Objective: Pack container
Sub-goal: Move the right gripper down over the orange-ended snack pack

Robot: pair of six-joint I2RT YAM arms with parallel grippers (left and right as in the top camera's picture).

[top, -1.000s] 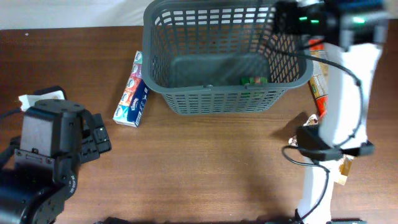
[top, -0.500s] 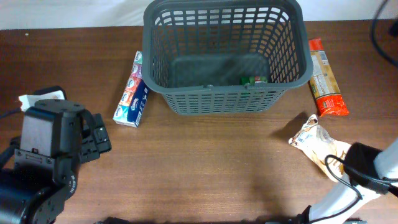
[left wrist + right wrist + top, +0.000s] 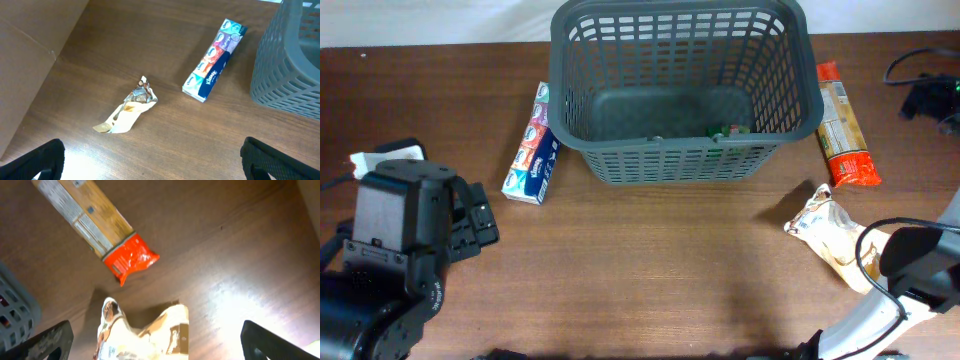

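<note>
Both pairs of jaws gape empty, the container [image 3: 670,160] sits far-centre on the desk [image 3: 670,270], and the right jaws could pinch only loose film of the crumpled pouch [image 3: 145,335] beneath them and drop it short.

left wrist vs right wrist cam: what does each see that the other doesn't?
Left wrist only: the tissue pack and a small crumpled wrapper. Right wrist only: the long packet with a red end and the cream snack bag. Both: part of the grey basket and the wooden table.
</note>
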